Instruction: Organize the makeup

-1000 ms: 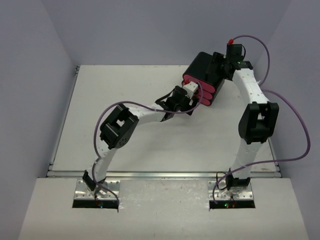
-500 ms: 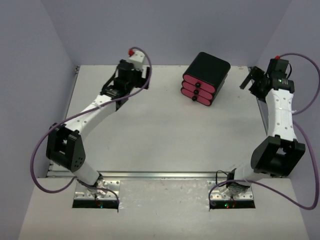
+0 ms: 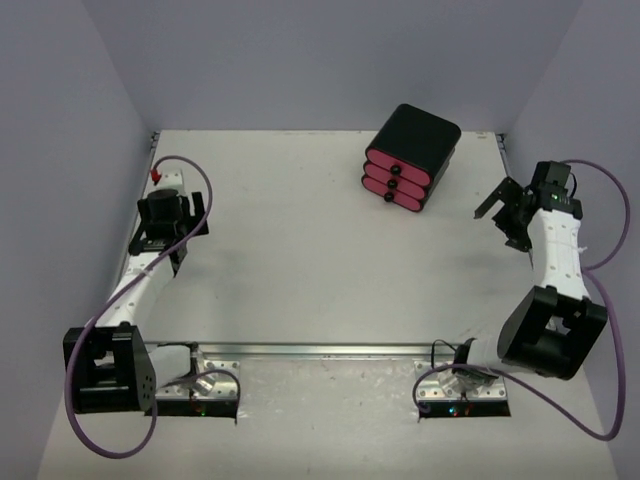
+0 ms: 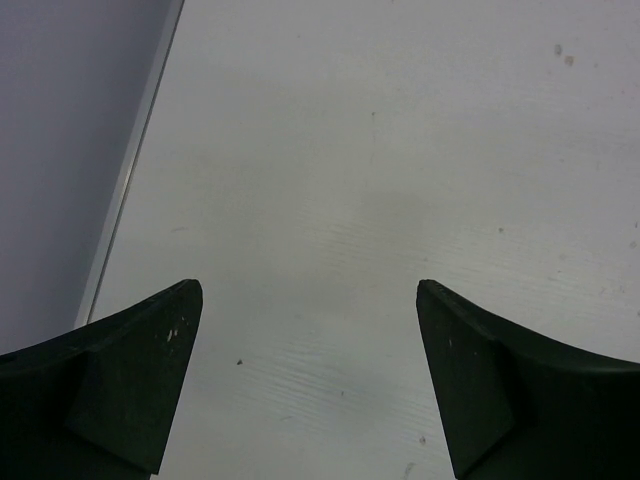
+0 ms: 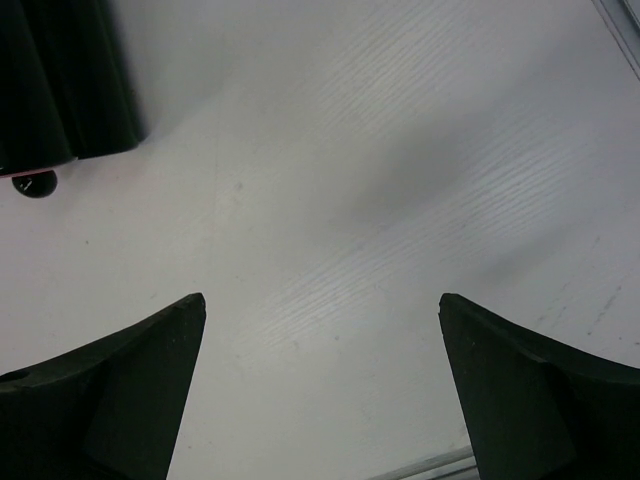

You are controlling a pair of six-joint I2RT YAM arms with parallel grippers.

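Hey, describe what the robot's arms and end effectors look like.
The left arm and right arm have white links, black joints and purple cables. The left end effector and right end effector each carry two black wedge-shaped fingers. A red part marks the left wrist.

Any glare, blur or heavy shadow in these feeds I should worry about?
Top view: even soft light, sharp, no glare on the table. Left wrist: table grain crisp, left claw dark and slightly soft. Right wrist: a faint diagonal shadow crosses the table; the black box at upper left is underexposed, the right claw dark too.
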